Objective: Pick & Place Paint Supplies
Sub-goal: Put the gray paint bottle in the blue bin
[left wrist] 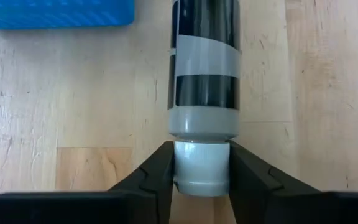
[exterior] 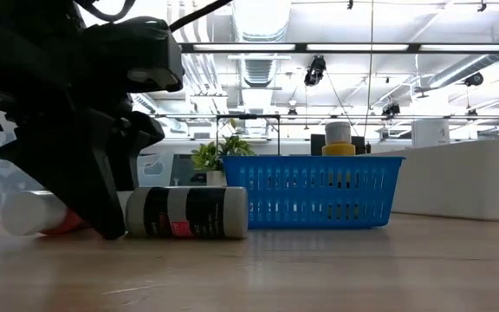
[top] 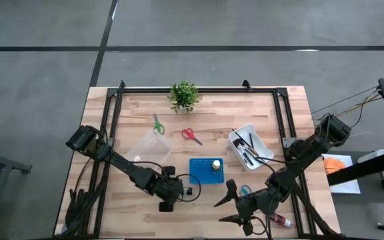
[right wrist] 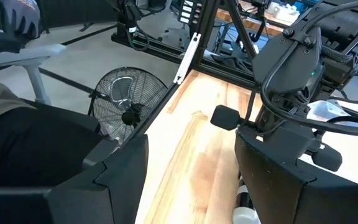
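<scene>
Black bottle point(left wrist: 205, 65) lay on its side just before the blue basket point(top: 206, 171), white cap toward the left gripper point(left wrist: 201, 171). Its fingers pinched that cap from both sides, likely since the cap is the narrowest hold. Right gripper point(top: 235, 203) hung spread and empty on the basket's other side, waiting.

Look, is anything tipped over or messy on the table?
Yes. A black paint bottle with a grey label band lies on its side on the wooden table near the blue basket, the left gripper at its white cap. Another bottle lies flat by the right gripper.
</scene>
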